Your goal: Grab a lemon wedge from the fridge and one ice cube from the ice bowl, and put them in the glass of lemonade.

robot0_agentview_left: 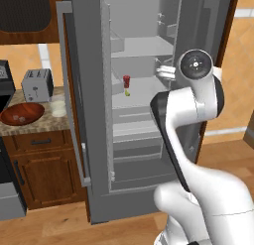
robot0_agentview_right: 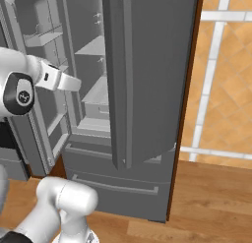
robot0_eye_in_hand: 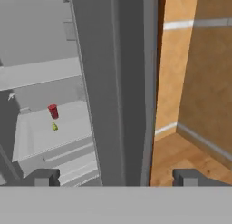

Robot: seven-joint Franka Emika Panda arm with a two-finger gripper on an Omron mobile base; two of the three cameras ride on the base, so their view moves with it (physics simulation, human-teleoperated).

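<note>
No readable text, label, brand, number or sign shows in any of the three views. The fridge (robot0_agentview_left: pixel 94 115) carries no lettering on its doors or inner shelves, and the small red cup (robot0_agentview_left: pixel 126 81) on its shelf is plain. The toaster (robot0_agentview_left: pixel 37 85) on the counter (robot0_agentview_left: pixel 34 124) bears no legible marking either; any print on it is too small to tell.
</note>
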